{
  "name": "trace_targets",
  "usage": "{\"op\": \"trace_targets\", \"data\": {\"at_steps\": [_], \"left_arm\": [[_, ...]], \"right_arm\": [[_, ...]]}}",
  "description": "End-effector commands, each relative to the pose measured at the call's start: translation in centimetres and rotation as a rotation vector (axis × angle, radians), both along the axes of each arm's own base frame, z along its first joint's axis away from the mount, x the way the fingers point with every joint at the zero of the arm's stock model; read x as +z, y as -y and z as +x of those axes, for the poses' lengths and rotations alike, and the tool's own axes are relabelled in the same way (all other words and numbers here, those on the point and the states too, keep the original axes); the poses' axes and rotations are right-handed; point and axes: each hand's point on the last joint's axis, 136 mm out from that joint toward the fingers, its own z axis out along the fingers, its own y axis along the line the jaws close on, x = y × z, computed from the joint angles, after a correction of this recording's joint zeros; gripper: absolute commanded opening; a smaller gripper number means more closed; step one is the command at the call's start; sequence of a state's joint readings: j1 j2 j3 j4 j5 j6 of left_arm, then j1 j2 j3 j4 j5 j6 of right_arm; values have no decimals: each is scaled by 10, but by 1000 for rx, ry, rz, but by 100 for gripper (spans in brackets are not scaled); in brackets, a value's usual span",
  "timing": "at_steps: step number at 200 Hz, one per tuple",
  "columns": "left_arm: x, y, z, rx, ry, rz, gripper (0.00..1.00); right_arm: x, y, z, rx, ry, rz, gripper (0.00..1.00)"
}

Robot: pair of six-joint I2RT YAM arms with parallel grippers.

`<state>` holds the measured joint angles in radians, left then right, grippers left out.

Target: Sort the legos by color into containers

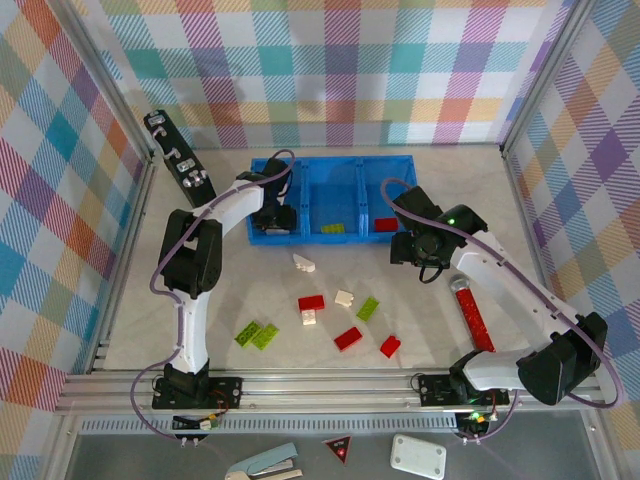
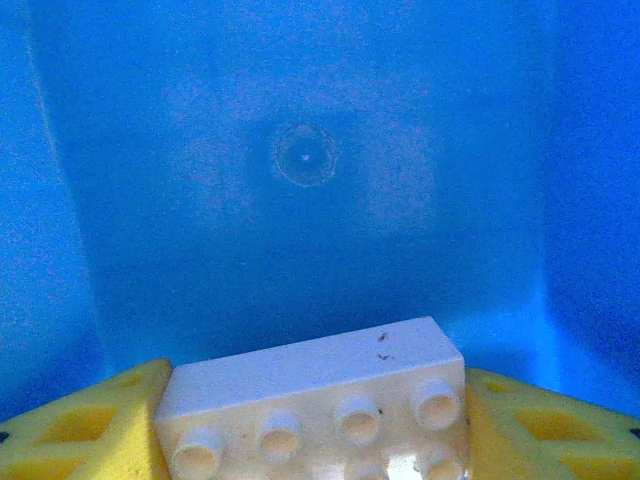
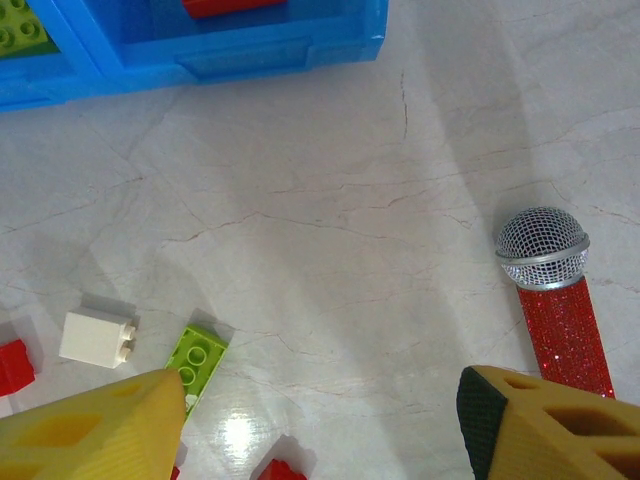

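Observation:
The blue three-compartment tray lies at the back of the table. My left gripper hangs inside its left compartment, shut on a cream-white lego held between the yellow fingers. A green lego lies in the middle compartment and a red one in the right. My right gripper hovers open just in front of the tray's right end, nothing between its fingers. Loose red, green and white legos lie mid-table.
A red glitter microphone with a silver head lies right of the loose bricks, beside the right arm. Two green bricks sit near the left arm's base. Checked walls close in the table on three sides.

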<state>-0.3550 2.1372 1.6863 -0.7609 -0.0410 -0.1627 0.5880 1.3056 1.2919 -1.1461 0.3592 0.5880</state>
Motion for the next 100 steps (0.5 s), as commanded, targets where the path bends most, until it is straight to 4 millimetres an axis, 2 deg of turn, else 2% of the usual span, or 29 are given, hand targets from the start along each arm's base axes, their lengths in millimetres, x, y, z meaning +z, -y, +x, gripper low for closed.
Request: {"op": "trace_targets", "data": {"at_steps": [1,44,100], "left_arm": [[-2,1,2,-15,-21,-13,55],[-3,4,1,-17,-22,-30,62],[11,4,0,-18,-2,-42,68]], "right_arm": [[13,4,-1,-21,23,16,73],[15,3,-2,-19,25,25,73],[17,1,-2,-12,29,36,73]]}}
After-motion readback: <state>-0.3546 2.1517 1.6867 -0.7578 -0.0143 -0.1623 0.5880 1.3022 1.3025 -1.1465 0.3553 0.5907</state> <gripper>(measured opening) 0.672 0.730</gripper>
